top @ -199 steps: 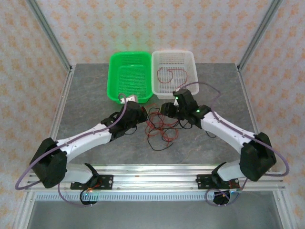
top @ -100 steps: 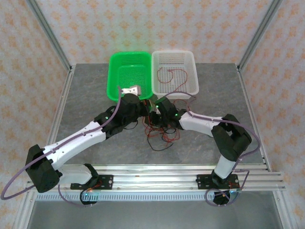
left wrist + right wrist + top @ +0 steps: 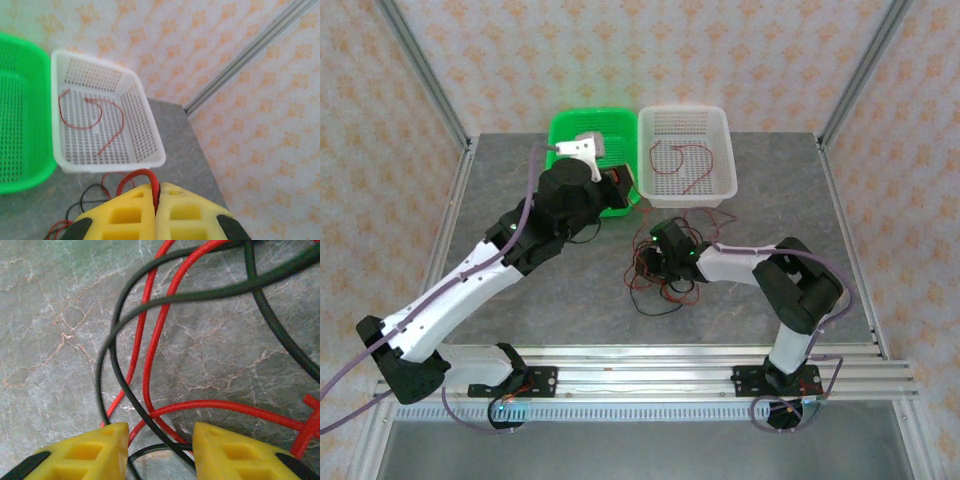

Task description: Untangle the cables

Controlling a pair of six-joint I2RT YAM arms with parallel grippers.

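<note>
**Status: partly complete.**

**Done.** A single red cable (image 3: 92, 112) lies by itself in the white basket (image 3: 145, 125), ahead of and below the left tool (image 3: 156, 194). No other cable touches it.

**In hand.** The left tool is pressed together on a red cable (image 3: 141, 173). This cable loops out just in front of the jaws and drops toward the surface (image 3: 880, 230) beneath. Its lower run heads back toward the tangle, and whether it is fully free cannot be told.

**Left to do.** The tangle of cables (image 3: 658, 268) rests on the surface directly under the right tool (image 3: 160, 440). That tool sits low over the tangle with its jaws apart. Red and black strands cross the gap between them, and none is clamped. Just ahead of the right tool, red and black strands overlap one another in several places.

**Assessment.** One cable is sorted and one is being lifted out. Most of the separating probably remains. The green basket (image 3: 20, 125) stands to the left of the left tool, just beside the white basket.
</note>
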